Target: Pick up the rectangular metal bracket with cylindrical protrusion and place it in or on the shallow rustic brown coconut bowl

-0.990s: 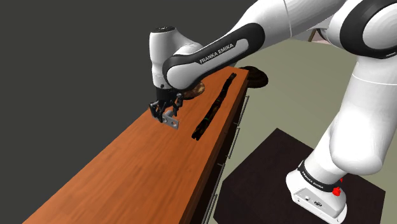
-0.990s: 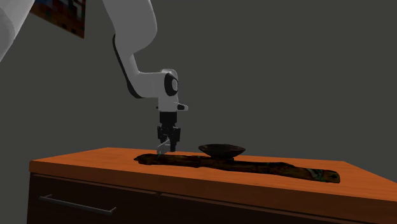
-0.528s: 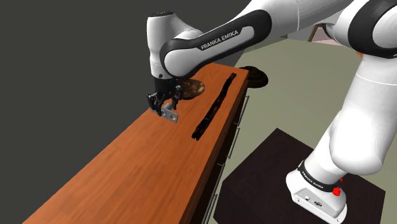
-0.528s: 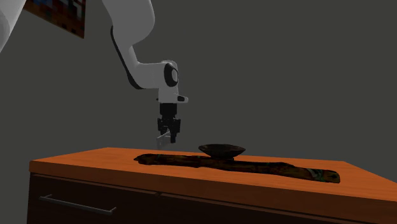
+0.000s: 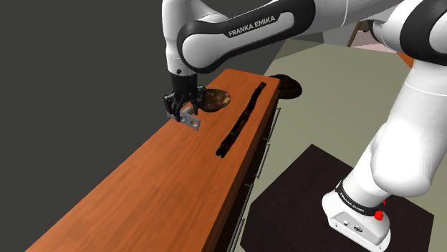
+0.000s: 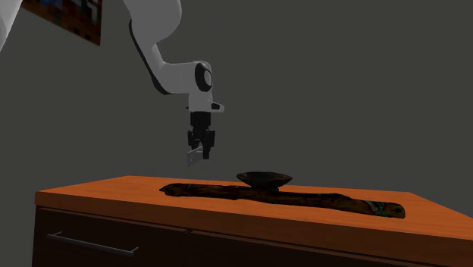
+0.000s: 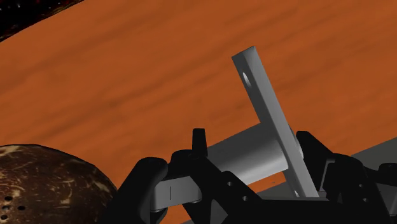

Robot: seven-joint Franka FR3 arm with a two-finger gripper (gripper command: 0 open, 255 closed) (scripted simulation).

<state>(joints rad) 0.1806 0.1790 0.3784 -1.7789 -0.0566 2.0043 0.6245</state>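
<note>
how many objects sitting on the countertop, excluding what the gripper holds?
2: brown bowl at the shoulder view's far end, long dark strip along the drawer-side edge. The grey bracket is held in the gripper.

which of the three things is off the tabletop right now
The grey bracket, clasped in the jaws in mid-air; the brown bowl and long dark strip rest on the tabletop.
</note>
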